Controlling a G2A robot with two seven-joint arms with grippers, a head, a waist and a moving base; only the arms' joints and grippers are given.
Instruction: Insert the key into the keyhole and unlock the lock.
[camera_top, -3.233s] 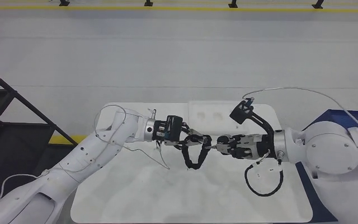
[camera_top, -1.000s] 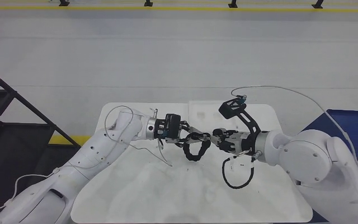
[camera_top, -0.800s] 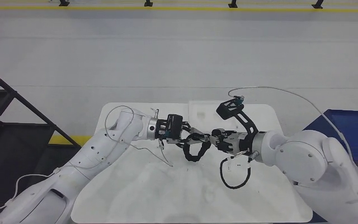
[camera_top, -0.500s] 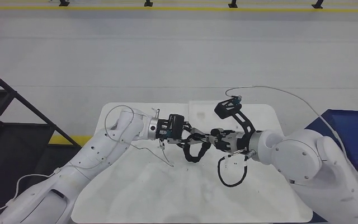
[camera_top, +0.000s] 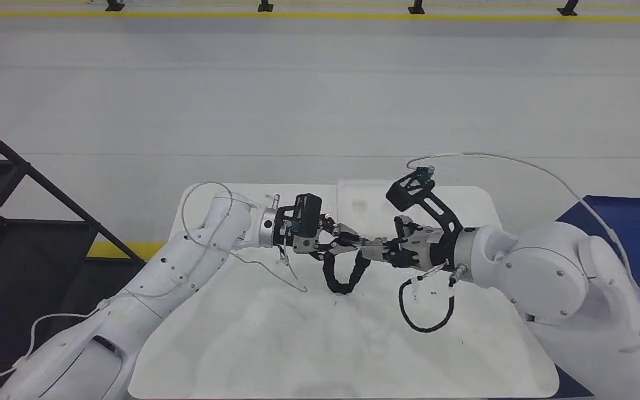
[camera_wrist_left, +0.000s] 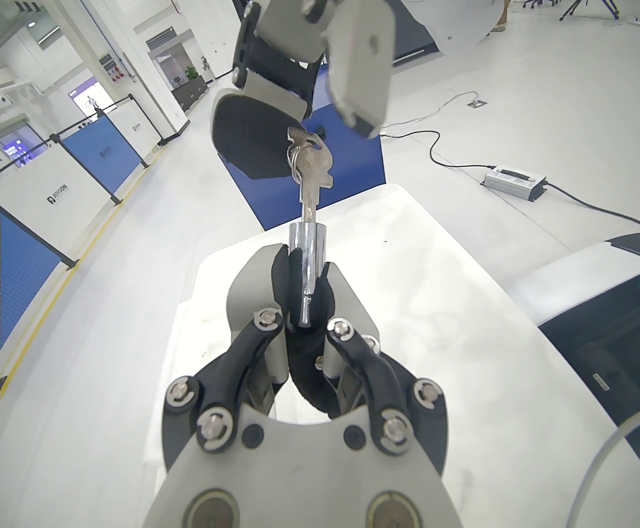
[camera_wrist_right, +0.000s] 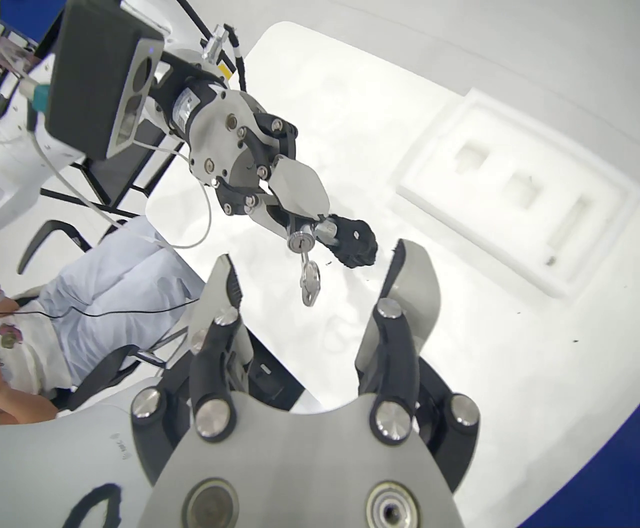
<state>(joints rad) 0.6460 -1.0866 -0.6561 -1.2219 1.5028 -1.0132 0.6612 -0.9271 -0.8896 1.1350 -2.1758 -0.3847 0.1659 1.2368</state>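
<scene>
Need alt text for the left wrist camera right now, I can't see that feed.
The left gripper is shut on the chrome barrel of the lock, and the key has its blade seated in the keyhole at the barrel's end. The right gripper is open just beyond, one finger on either side of the key's head. The white table lies below.

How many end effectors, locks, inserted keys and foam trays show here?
End effectors: 2, the left end effector and the right end effector
Lock: 1
Inserted key: 1
Foam tray: 1
Total: 5
</scene>
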